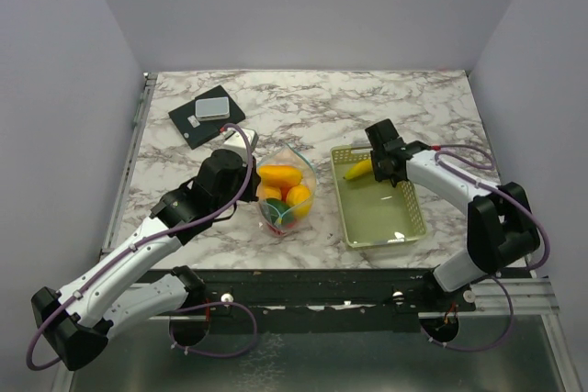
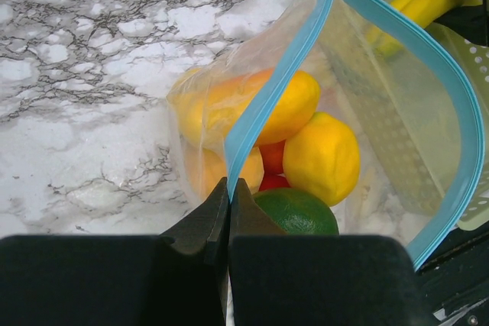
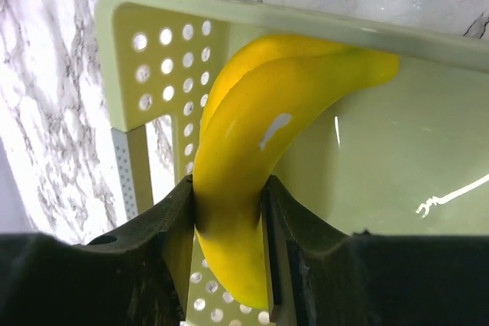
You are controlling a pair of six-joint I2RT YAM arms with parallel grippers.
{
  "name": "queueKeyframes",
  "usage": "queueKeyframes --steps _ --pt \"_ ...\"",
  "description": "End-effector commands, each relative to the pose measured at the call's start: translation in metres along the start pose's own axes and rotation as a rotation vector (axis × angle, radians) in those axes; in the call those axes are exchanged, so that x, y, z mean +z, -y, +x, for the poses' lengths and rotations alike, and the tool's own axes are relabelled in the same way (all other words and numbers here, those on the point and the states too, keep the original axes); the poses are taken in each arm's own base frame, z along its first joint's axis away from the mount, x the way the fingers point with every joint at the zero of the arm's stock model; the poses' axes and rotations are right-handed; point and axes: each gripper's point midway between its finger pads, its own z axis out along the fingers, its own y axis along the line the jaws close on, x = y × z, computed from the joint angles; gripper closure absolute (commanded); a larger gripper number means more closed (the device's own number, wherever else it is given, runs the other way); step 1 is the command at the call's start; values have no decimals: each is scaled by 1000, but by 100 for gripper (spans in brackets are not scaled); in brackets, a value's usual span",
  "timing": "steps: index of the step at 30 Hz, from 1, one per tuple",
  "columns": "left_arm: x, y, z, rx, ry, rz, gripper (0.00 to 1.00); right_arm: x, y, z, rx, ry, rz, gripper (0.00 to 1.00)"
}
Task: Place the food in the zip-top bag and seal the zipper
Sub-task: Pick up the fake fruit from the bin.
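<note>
Top view: the zip-top bag (image 1: 287, 195), holding toy fruit (image 1: 283, 177), is shown standing open on the marble desk (image 1: 367, 107), beside the green mesh basket (image 1: 381, 216). Left wrist view: the blue zipper (image 2: 283, 82) is pinched at its near end by the closed left hand (image 2: 229, 188); yellow, red and green pieces are seen inside. Right wrist view: a banana (image 3: 283, 104) is clamped in the right hand (image 3: 229, 211) at the basket's corner.
</note>
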Motion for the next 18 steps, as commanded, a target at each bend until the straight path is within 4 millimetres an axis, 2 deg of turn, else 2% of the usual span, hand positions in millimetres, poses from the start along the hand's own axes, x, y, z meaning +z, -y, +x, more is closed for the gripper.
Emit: queueKeyframes --steps 1,9,18 --pt "3 -1 3 4 -6 2 100 -15 -5 -5 -58 -28 -51 99" --pt "3 -2 4 -1 -5 -1 100 -49 -25 -11 -248 -62 -177 99" --pt "3 -3 4 -3 -5 -5 100 -105 -58 -6 -493 -151 -438 99"
